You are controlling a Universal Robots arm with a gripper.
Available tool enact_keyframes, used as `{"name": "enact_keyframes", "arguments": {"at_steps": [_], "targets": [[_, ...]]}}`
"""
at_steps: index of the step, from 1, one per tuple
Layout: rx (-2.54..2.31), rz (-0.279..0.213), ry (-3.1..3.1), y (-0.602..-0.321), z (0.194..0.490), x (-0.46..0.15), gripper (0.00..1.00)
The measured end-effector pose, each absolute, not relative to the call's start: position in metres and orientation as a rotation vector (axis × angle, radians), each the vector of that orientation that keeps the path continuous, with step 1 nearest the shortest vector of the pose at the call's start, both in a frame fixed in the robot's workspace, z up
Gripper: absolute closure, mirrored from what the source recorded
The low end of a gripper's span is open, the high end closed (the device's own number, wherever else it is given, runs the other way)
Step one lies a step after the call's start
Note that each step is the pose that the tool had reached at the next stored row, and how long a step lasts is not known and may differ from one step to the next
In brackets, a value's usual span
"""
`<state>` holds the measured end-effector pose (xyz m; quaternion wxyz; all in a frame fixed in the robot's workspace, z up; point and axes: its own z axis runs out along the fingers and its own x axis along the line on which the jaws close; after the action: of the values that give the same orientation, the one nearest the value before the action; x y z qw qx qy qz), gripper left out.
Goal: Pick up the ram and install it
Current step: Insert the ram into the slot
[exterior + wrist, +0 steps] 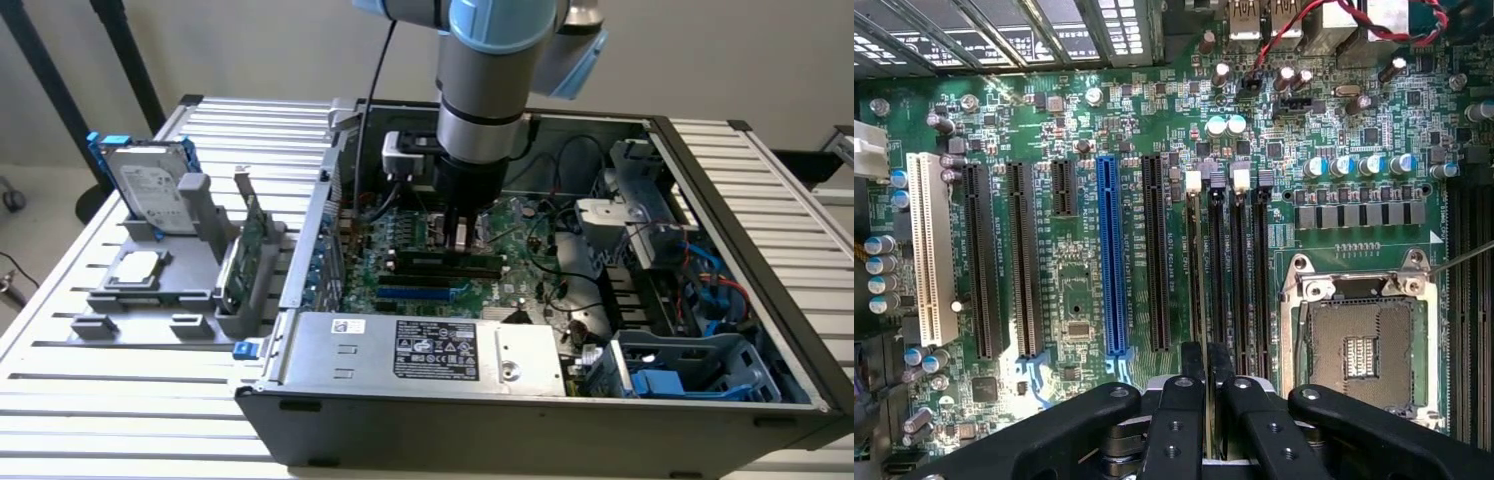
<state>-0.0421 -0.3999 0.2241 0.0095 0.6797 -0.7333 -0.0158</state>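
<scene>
Green ram (443, 262) sits edge-down in a motherboard (1094, 130) slot (1199, 270), at six o'clock from our gripper (1207, 385), whose jaws pinch its top edge inside the case (534, 415).

One open computer case (534, 420), one motherboard (1084, 130), one blue expansion slot (1111, 260), one white slot (932, 245), one CPU socket (1362, 345), one hard drive (150, 185), one green expansion card (244, 262).

Hard drive (144, 187) upright in grey holder (154, 285)
</scene>
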Motion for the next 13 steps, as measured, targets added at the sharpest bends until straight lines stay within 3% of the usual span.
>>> {"name": "enact_keyframes", "arguments": {"at_steps": [13], "targets": [[2.123,-0.049,-2.29,-0.3999,0.2215,-0.0421,0.84]]}}
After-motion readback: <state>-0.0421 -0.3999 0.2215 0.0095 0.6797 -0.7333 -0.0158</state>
